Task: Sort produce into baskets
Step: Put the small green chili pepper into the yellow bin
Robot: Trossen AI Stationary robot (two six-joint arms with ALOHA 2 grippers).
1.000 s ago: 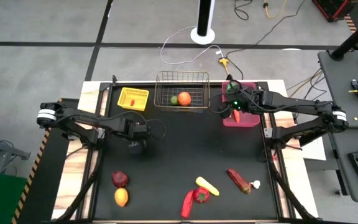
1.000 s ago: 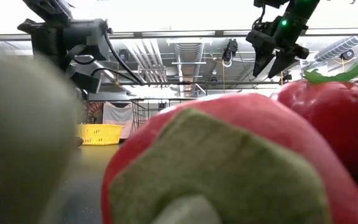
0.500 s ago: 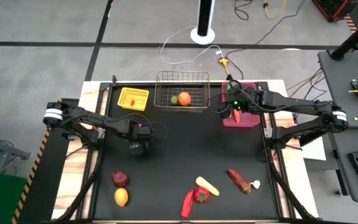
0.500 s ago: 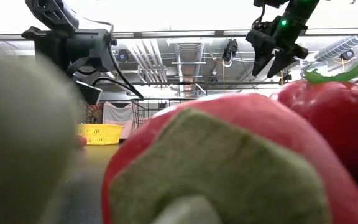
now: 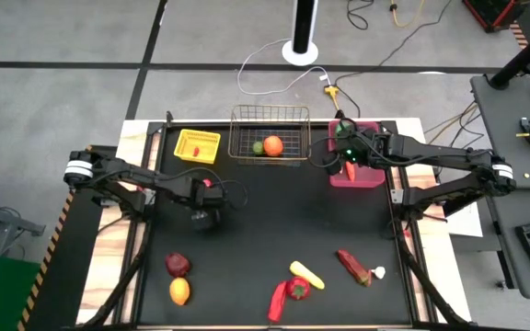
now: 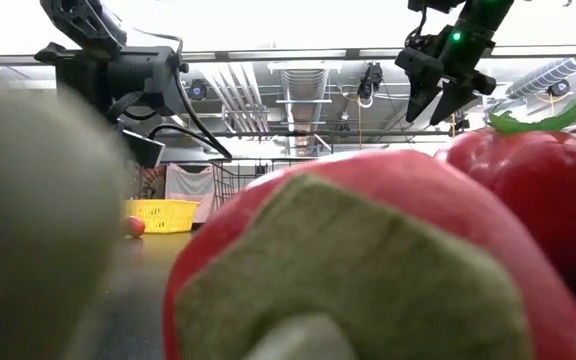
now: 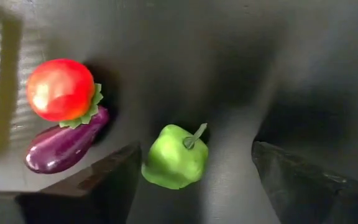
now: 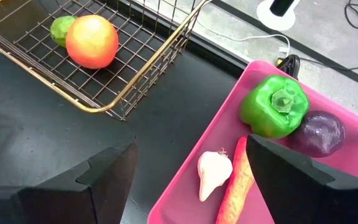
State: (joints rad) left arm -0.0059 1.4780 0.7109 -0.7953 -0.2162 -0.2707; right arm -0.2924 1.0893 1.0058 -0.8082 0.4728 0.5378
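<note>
My left gripper (image 7: 196, 148) hangs open over the table's left middle (image 5: 202, 217). Below it a green pepper (image 7: 174, 155) lies on the table between the fingers without touching them. A red tomato (image 7: 61, 89) and a purple eggplant (image 7: 64, 144) lie beside it. My right gripper (image 8: 191, 143) is open and empty above the left edge of the pink bin (image 8: 185, 186), which holds a green pepper (image 8: 273, 106), a purple onion (image 8: 321, 133), a garlic (image 8: 214, 172) and a carrot (image 8: 236, 186). The wire basket (image 5: 269, 118) holds an orange (image 8: 92, 41) and a lime (image 8: 59, 28).
The yellow tray (image 5: 197, 138) holds one small red piece. Near the front edge lie a dark red fruit (image 5: 178, 265), an orange fruit (image 5: 179, 291), a yellow piece (image 5: 306, 273), a red pepper (image 5: 297, 288), a red chili (image 5: 277, 302) and a dark red piece (image 5: 352, 267).
My left gripper has moved a little toward the table's near edge and down, then held still. Its fingers stay open. The right arm has kept still.
</note>
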